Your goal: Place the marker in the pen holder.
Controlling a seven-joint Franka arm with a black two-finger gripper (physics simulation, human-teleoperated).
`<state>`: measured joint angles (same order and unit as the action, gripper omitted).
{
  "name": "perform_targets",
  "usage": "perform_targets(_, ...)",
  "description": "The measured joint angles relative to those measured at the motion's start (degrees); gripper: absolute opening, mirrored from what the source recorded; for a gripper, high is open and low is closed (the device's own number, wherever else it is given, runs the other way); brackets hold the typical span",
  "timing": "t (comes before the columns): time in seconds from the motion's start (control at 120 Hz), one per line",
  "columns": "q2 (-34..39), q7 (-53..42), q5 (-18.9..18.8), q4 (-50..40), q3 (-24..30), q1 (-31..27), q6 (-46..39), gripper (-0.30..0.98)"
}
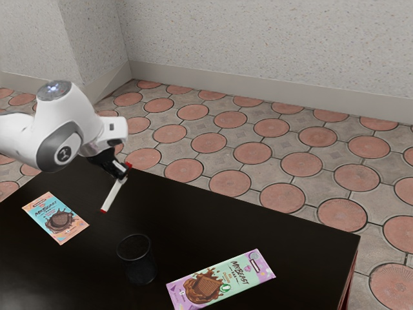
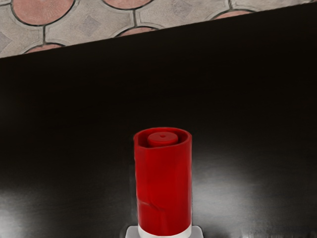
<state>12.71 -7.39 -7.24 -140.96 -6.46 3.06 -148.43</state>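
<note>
A white marker [image 1: 113, 194] with red ends hangs at a slant in the exterior view, left of the middle, its lower end tipped toward the lower left of the frame. My black gripper [image 1: 120, 170] pinches it near its upper end; in the wrist view that red end looms close to the hand. The hold is short, so I judge that a knock on the long free part could swivel the marker between my fingers, or work it loose. Below and a little right of it, at the lower centre-left, stands the pen holder [image 1: 141, 270], a dark, round, open-topped cup, apart from the marker. My next move is to carry the marker over that mouth and bring it more upright. If I lower it at this slant, the tip may catch the rim and tip the cup over or push it along. Dark cup on black table [image 1: 206, 226] makes the rim hard to judge, so I could come down beside it or let go too early. A patterned chocolate bar [image 1: 224, 279] lies right of the cup, another [image 1: 55, 218] farther left; a dropped marker could bounce against either, or roll over the table's edge onto the tiled floor [image 1: 253, 153].
</note>
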Motion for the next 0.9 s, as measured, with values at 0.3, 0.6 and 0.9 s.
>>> perform_targets(0.3, 6.63, 0.40, 0.28, -6.77, 7.77, 0.17, -2.25, -0.07)
perform_targets(0.6, 8.48, 0.52, 2.26, -11.31, 13.67, 0.17, -7.13, -0.06)
perform_targets(0.9, 8.78, 0.04, 4.73, -14.97, 15.84, 0.17, -14.75, -0.06)
